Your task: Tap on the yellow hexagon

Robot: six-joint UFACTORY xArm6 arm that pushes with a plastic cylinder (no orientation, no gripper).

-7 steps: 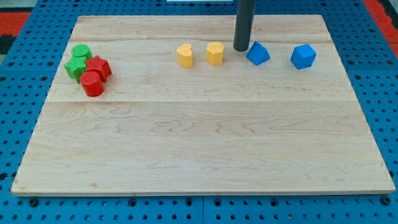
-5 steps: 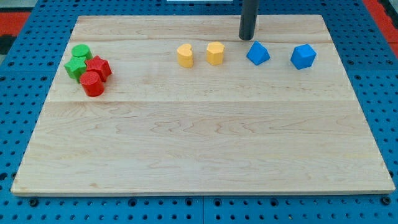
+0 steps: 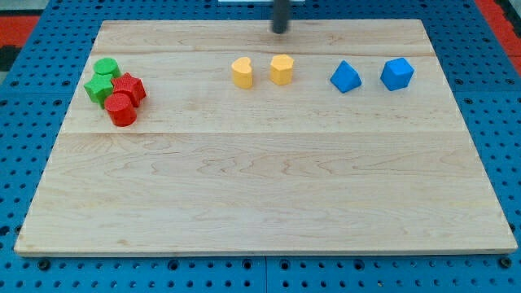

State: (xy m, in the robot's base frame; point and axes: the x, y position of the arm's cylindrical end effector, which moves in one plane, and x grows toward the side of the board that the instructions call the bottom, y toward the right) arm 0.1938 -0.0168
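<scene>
The yellow hexagon (image 3: 282, 69) stands on the wooden board (image 3: 260, 187) near the view's top, right of centre-left. A yellow heart-shaped block (image 3: 242, 72) stands just to its left. My tip (image 3: 280, 31) is near the board's top edge, straight above the yellow hexagon in the view and apart from it by a clear gap. The rod looks blurred.
Two blue blocks (image 3: 346, 77) (image 3: 396, 73) stand right of the yellow hexagon. At the view's left a cluster holds two green blocks (image 3: 102, 79) and two red blocks (image 3: 124, 98), touching one another.
My tip has moved up and to the left, from beside the left blue block to above the yellow hexagon. The left blue block has shifted slightly right and down.
</scene>
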